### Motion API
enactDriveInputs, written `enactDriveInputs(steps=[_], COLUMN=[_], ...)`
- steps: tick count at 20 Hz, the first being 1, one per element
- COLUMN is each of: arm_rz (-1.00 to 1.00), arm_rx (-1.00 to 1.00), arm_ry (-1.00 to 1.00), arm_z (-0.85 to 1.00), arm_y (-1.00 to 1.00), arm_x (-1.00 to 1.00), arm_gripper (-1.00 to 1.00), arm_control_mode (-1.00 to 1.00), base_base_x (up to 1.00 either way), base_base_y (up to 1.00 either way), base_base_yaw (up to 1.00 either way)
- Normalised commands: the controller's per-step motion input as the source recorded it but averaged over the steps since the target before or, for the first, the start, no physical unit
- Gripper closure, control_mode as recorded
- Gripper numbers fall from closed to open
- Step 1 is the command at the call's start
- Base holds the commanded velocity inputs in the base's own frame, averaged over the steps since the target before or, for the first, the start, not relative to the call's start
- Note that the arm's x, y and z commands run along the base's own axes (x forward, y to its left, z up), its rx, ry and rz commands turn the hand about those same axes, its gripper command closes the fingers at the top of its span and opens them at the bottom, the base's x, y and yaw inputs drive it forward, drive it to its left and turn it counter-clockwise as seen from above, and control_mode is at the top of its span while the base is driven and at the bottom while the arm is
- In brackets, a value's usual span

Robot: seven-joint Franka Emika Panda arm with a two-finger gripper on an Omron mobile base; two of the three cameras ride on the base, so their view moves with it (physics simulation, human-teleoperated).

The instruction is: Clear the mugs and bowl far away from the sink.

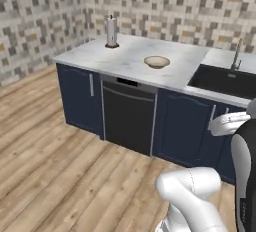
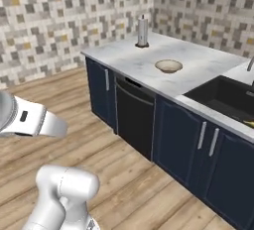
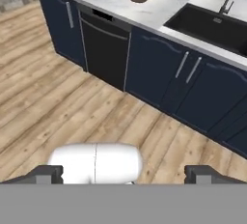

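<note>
- Marble-white counter (image 1: 125,58) is seen carrying the bowl (image 1: 157,62), which sits upright near the middle of the worktop, between the paper-towel holder (image 1: 111,32) and the sink (image 1: 226,80), above the dishwasher (image 1: 127,116). No mug can be made out on the visible stretch of counter.
- A collision risk is judged from the long reach ahead: the bowl lies well apart from the gripper (image 3: 123,174), and the counter edge and cabinet fronts stand between, so a low approach could strike them.
- A slipped grasp is thought likely if the shallow, tan-rimmed bowl is pinched at its wall off-centre; it could be tipped or pushed towards the black basin, the wrong direction for the task.
- The mugs may be missed altogether if they stand beyond the frame near the faucet (image 1: 236,56); that cannot be told.
- The arm is held folded close over the base, with the hand pointed forward and down at the wooden floor and cabinets.
- The fingers (image 3: 48,174) are spread fully apart, and nothing is held between them.
</note>
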Motion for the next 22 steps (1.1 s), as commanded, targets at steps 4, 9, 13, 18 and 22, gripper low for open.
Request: enactDriveInputs(steps=[4,9,13,18,22], arm_rz=[0.0,0.0,0.0,0.0,0.0], arm_rx=[0.0,0.0,0.0,0.0,0.0], arm_ry=[0.0,0.0,0.0,0.0,0.0], arm_z=[0.0,0.0,0.0,0.0,0.0], arm_y=[0.0,0.0,0.0,0.0,0.0], arm_x=[0.0,0.0,0.0,0.0,0.0], arm_gripper=[-1.0,-1.0,-1.0,-1.0,-1.0], arm_control_mode=[1.0,1.0,1.0,1.0,1.0], base_base_x=[1.0,1.0,1.0,1.0,1.0], base_base_y=[0.64,0.52,0.39,0.23,0.01], base_base_yaw=[-0.32,-0.34,-0.36,-0.38,-0.4])
